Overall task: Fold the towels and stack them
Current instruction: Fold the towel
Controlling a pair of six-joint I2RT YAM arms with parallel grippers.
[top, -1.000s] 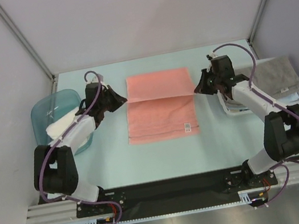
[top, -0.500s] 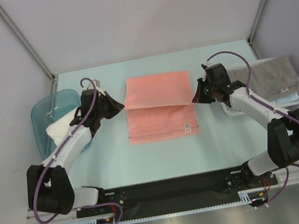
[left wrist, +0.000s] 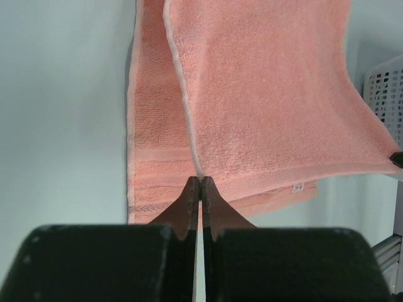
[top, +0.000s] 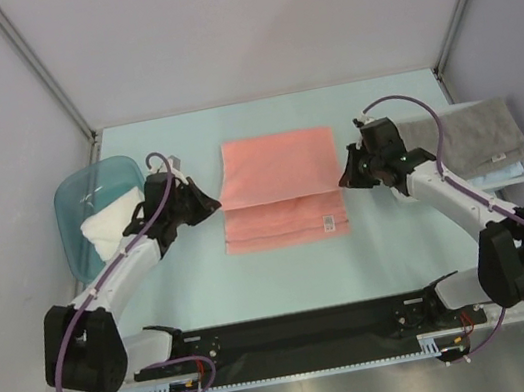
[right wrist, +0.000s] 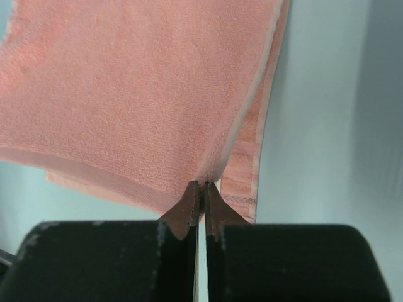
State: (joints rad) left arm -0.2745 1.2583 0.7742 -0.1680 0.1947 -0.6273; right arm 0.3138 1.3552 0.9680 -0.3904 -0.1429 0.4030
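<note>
While the translucent blue tub [top: 89, 191] sits at the left edge of the table [top: 392, 244], a bunched white towel [top: 105, 227] lies inside it, rising over the near rim beside the left arm. Just to the right, the left gripper [top: 214, 205] has its jaws pressed together on the left corner of the salmon-pink towel [top: 275, 168]; the left wrist view shows the two fingertips meeting on the towel's white-edged hem.

The salmon-pink towel occupies the middle of the table, doubled over on itself. Its upper layer is held stretched between the two grippers, with the held edge across the middle. The lower layer lies flat beneath, its near strip uncovered and showing a small white label [top: 329, 222] near the right corner.

The right gripper [top: 345, 182] is likewise pinched tight on the opposite corner of that upper layer, fingertips touching through the cloth in the right wrist view.

Farthest right, the white lattice basket [left wrist: 385, 88] stands at the table's edge. A folded grey towel [top: 464, 132] lies on top of it, overhanging toward the right arm, and a light blue towel [top: 500, 176] shows as a strip under the grey one's near edge.
</note>
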